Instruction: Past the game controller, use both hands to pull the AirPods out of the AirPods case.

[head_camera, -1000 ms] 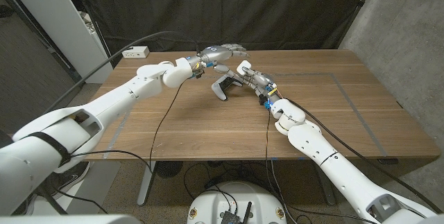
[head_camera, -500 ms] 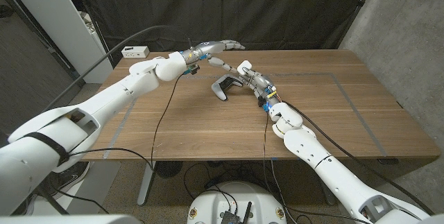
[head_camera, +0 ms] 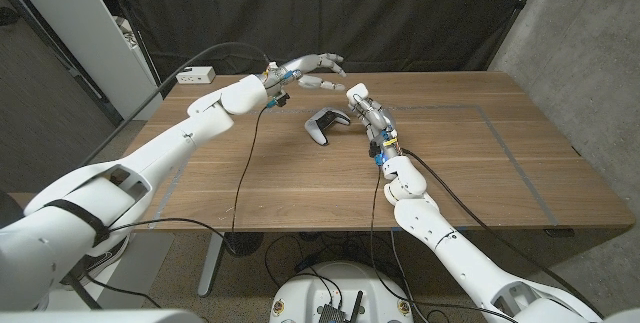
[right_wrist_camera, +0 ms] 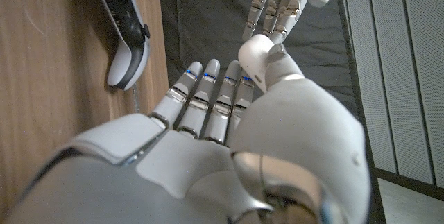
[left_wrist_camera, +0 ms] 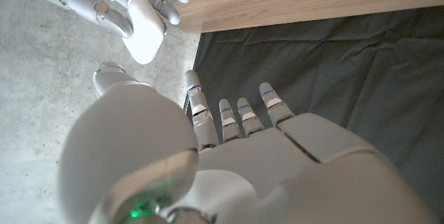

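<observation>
Left hand (head_camera: 312, 67) fingers spread, empty, raised near worktop (head_camera: 480, 163) far edge; right hand (head_camera: 362, 102) looks empty, past game controller (head_camera: 322, 125), likely regrouping; AirPods case not visible.

- Left arm stretched far forward; left hand (head_camera: 308, 70) raised above the table's far edge, fingers extended and spread, holding nothing.
- Right hand (head_camera: 362, 103) close by, fingers straight, empty.
</observation>
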Tool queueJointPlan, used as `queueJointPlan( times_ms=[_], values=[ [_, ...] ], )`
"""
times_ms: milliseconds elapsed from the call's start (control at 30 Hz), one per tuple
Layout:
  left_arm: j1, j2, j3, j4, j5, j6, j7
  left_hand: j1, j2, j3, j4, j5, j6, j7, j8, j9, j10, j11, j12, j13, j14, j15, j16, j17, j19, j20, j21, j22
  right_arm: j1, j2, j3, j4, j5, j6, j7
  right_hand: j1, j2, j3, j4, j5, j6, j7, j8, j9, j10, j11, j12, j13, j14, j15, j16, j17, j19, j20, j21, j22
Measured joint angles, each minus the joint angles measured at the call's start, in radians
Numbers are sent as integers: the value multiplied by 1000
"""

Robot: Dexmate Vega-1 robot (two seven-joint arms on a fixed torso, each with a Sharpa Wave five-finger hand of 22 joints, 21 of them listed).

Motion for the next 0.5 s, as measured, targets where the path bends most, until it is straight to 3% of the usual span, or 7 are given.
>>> queueJointPlan(
  times_ms=[100, 200, 500],
  values=[
    [8, -6, -7, -8, -35, 13, -16, 7, 7, 4, -4, 3, 29, 0, 9, 8, 21, -6, 9, 0, 10, -10, 4, 0, 4, -4, 0, 0, 14, 31, 1, 64, -9, 75, 25, 0, 0, -7, 2, 2, -5, -10, 1, 0, -5, -5, -3, 5, -9, 2, 6, 8, -9, -6, 0, 0],
    [13, -10, -12, -13, -62, 21, -29, 17, 18, 8, -8, 3, 37, -6, 13, 12, 31, -15, 9, 0, 21, -10, 4, 0, 7, -7, 0, 0, 30, 58, 2, 124, -9, 113, 45, 0, 0, -15, 2, 5, -14, -19, 27, 0, -9, -11, -5, 11, -20, 5, 8, 18, -23, -8, 0, 0],
    [17, -22, -17, -17, -97, 31, -58, 70, 49, 26, -27, 3, 47, -38, 13, 25, 40, -23, 9, 0, 31, -21, 4, 0, 14, -4, 0, 0, 71, 120, 9, 272, 7, 232, 137, 0, 0, -26, 5, 5, -12, -32, 31, 0, -21, -46, -5, 21, -41, 5, 16, 31, -36, -11, 0, 0]
  ],
)
